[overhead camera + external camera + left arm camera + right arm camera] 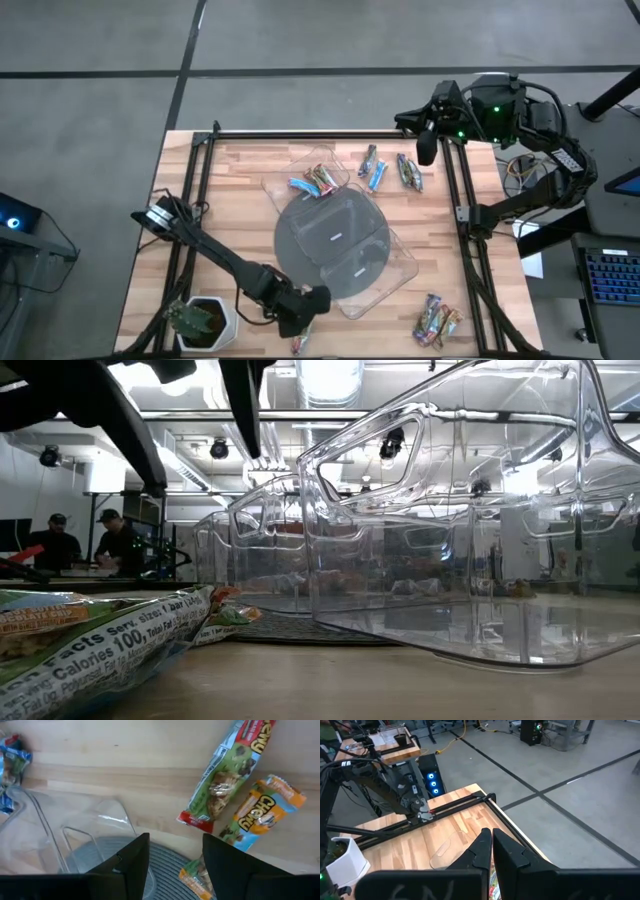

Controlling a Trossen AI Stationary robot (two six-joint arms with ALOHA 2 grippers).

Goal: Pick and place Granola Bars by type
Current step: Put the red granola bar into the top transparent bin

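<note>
Two dark arms: the left hand reaches low over the wooden table's near edge, fingers apart, holding nothing. The right hand waits shut at the far corner. Green wrapped granola bars lie slantwise. One clear plastic tray contains three bars.

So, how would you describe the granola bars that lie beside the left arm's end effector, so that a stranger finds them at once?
Start at the white-potted plant in the table's near left corner and follow the near edge toward the grey disc. Right by the left end effector lie three bars, almost at the table's edge. Like the other bars, which lie in clusters, they lie close together.
</note>
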